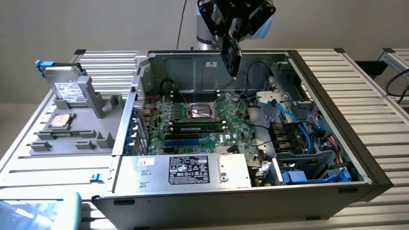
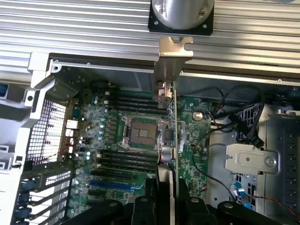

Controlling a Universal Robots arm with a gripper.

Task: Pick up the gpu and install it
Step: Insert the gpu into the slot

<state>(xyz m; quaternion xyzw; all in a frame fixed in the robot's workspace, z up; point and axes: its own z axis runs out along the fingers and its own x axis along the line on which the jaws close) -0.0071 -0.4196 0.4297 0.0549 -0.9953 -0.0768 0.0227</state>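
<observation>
The gpu (image 1: 231,56) hangs edge-on in the air above the open computer case (image 1: 332,96), over its back part. My gripper (image 1: 235,29) is shut on the card's upper end. In the wrist view the gpu (image 2: 171,117) runs edge-on away from my gripper (image 2: 165,204), its silver end bracket (image 2: 174,56) at the far end and its green board edge showing. Below it lies the green motherboard (image 2: 108,136) with the bare CPU socket (image 2: 140,132). The card touches nothing in the case.
A memory stick (image 1: 198,128) sits in a slot below the socket (image 1: 199,111). The power supply (image 1: 185,170) fills the case's near end, and cables and drive bays (image 1: 300,143) its right in the exterior view. A grey fixture with a hard drive (image 1: 67,91) stands at the left.
</observation>
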